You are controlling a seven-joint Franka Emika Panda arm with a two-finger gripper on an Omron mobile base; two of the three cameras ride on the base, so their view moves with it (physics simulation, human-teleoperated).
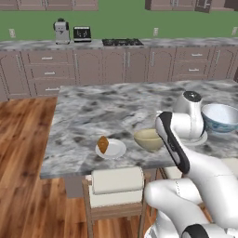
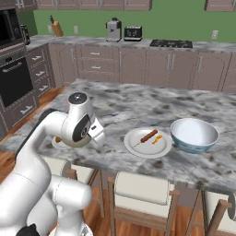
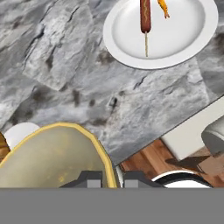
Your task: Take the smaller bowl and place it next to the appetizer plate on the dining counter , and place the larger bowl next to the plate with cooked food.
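Hand view has the small bowl (image 3: 52, 157) at seven o'clock, gripper (image 3: 110, 178) pinching its rim; a slip could knock the wedge plate (image 1: 110, 148).

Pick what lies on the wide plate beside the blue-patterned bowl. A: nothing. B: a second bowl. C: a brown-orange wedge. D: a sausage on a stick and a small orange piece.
D: the wide plate next to the patterned bowl carries a sausage stick and a small orange piece.

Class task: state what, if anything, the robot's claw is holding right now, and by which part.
The claw straddles the rim of the smaller bowl, which sits beside the appetizer plate. Whether it actually grips cannot be told.
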